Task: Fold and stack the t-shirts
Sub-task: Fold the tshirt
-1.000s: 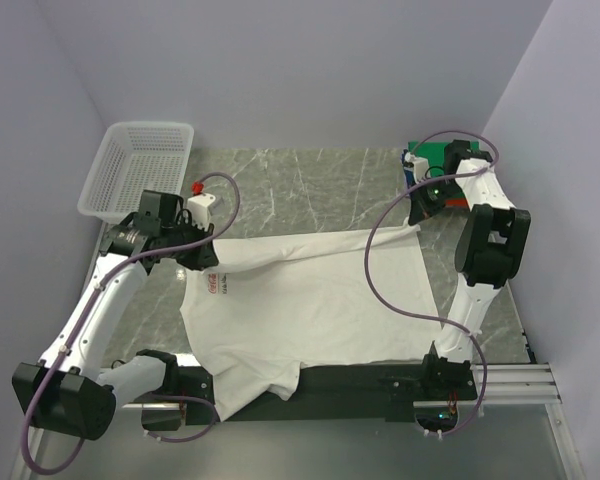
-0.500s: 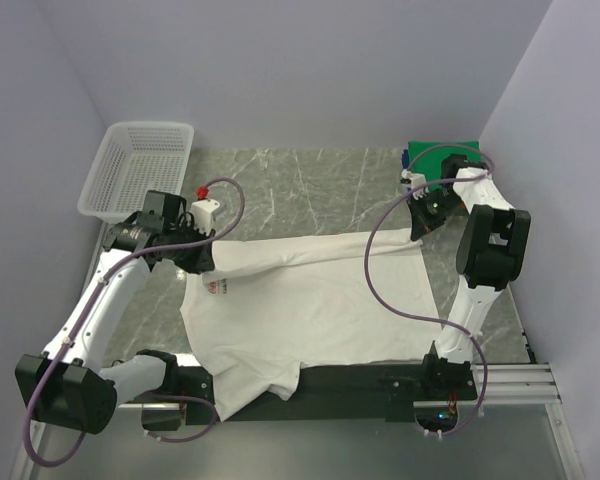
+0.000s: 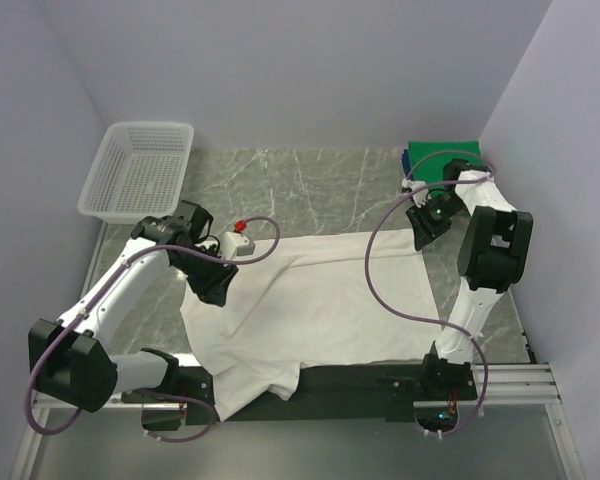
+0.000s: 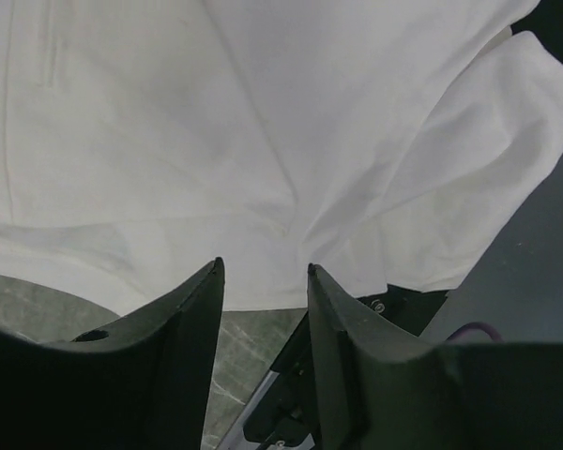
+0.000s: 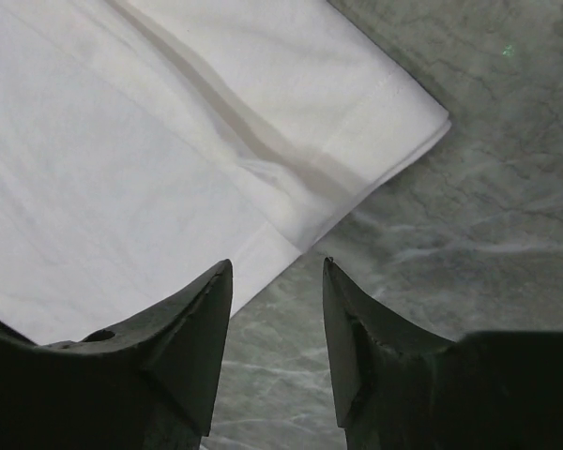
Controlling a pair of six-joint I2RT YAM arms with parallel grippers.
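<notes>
The white t-shirt (image 3: 320,300) lies spread on the marble table, its far edge folded over in a band and one sleeve hanging over the near black rail. My left gripper (image 3: 212,288) hovers over the shirt's left side, open, with nothing between its fingers (image 4: 192,309); below them are white cloth (image 4: 263,122) and the sleeve. My right gripper (image 3: 426,228) stands open just off the shirt's far right corner (image 5: 394,103), above bare marble. A folded green tee (image 3: 442,151) lies on a blue one (image 3: 408,160) at the far right.
A white mesh basket (image 3: 140,168) stands at the far left corner. The black rail (image 3: 360,378) with the arm bases runs along the near edge. Purple cables loop from both arms over the cloth. Walls close in the left, back and right.
Both grippers have opened and let go of the shirt's far edge, which now lies flat. The left arm has come nearer, over the shirt's left side. The right gripper has shifted a little and come down.
</notes>
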